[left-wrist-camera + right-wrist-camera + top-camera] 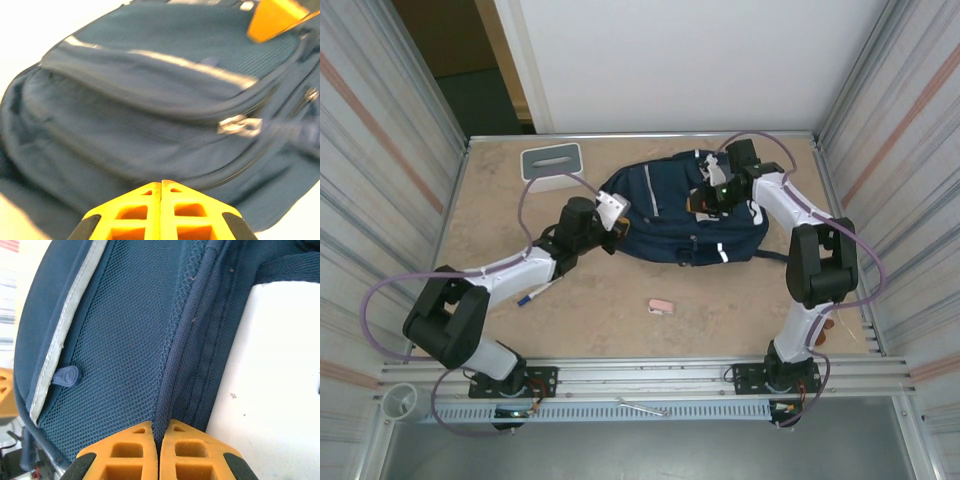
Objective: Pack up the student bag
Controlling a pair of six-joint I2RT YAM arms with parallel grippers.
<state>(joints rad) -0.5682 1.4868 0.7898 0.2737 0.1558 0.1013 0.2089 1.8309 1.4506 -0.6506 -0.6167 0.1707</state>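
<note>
Navy fabric all over the place here: the student bag (665,225) is lying flat on the table (570,330), toward the far side and roughly centred, with both arms reaching in on it. Right gripper (159,432) is sitting near the bag's middle with its fingers pressing shut on a raised seam beside the mesh panel, so it's pinching bag cloth. Left gripper (161,187) is hovering at the bag's left edge, fingers closed flat against each other, and I'm not seeing anything between them.

Handling-wise I'm guessing it's behaving like any near-empty backpack: soft, floppy, sagging wherever it isn't supported, not fragile, probably light since it's looking pretty flat. Pinching one layer is only going to be lifting that layer. I'd be going for the stitched seams, or the metal zip pull (239,125) on the left wrist camera, since packing is needing a compartment open. What's looking like a pen (535,294) and a small pink thing (661,307) are lying loose nearby
</note>
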